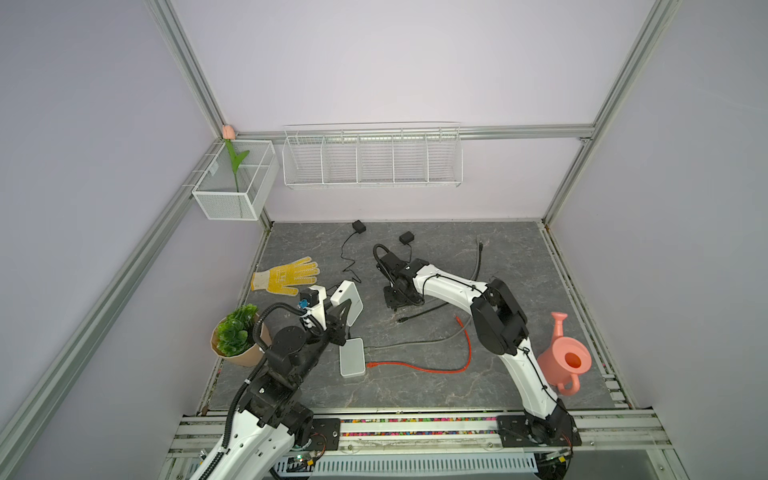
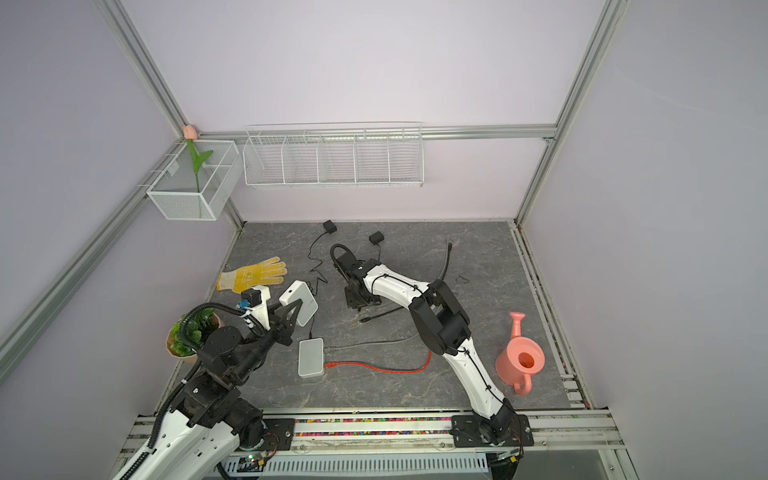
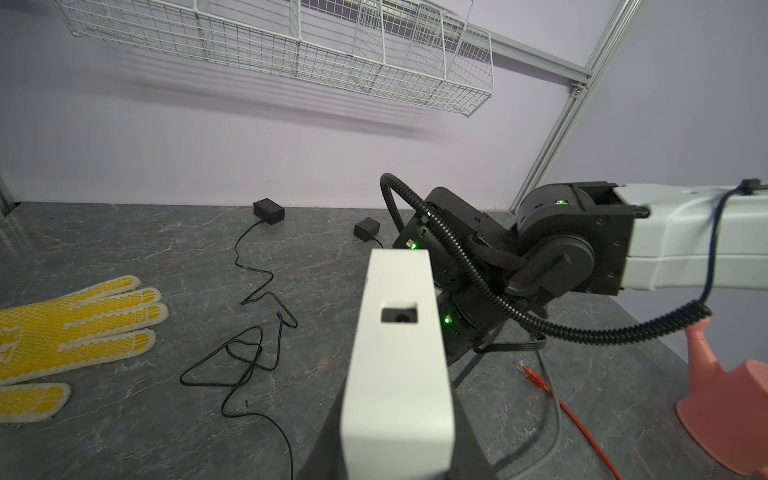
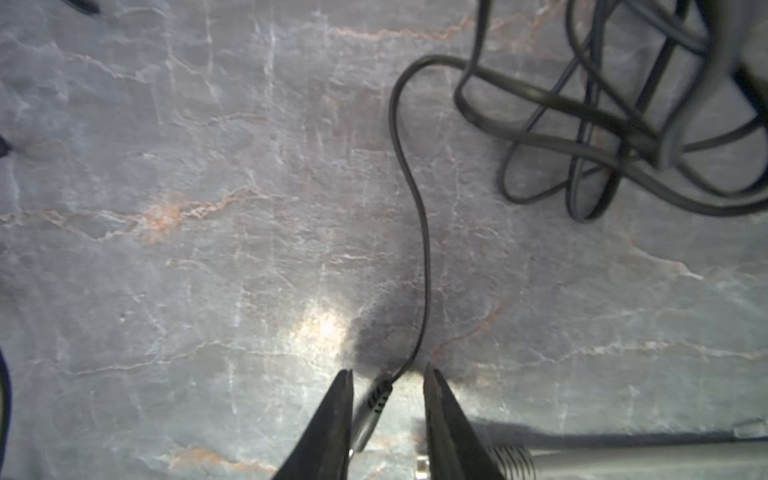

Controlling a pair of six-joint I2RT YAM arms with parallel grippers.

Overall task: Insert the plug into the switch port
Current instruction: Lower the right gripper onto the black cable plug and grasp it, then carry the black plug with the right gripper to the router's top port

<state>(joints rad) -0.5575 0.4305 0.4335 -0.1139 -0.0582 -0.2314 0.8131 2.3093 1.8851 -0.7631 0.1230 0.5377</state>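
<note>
My left gripper (image 1: 338, 314) (image 2: 291, 313) is shut on a white switch (image 1: 347, 301) (image 2: 301, 305), lifted and tilted above the table. The left wrist view shows its narrow edge with a small rectangular port (image 3: 399, 316), and my left gripper (image 3: 397, 457) clamps its near end. My right gripper (image 1: 393, 305) (image 2: 357, 301) points down at the table in the middle. In the right wrist view its jaws (image 4: 388, 378) stand slightly apart astride a small black barrel plug (image 4: 374, 403) lying on the table; the plug rests against one finger (image 4: 336, 415), with a gap to the other. Its thin black cord (image 4: 424, 249) runs off into a tangle.
A second white box (image 1: 352, 357) lies flat near the front with a grey cable (image 1: 415, 341) and a red cable (image 1: 419, 368) at its side. Two black adapters (image 1: 359, 226) (image 1: 406, 237) sit at the back. A yellow glove (image 1: 286, 276), potted plant (image 1: 237, 334) and pink watering can (image 1: 565, 361) flank the work area.
</note>
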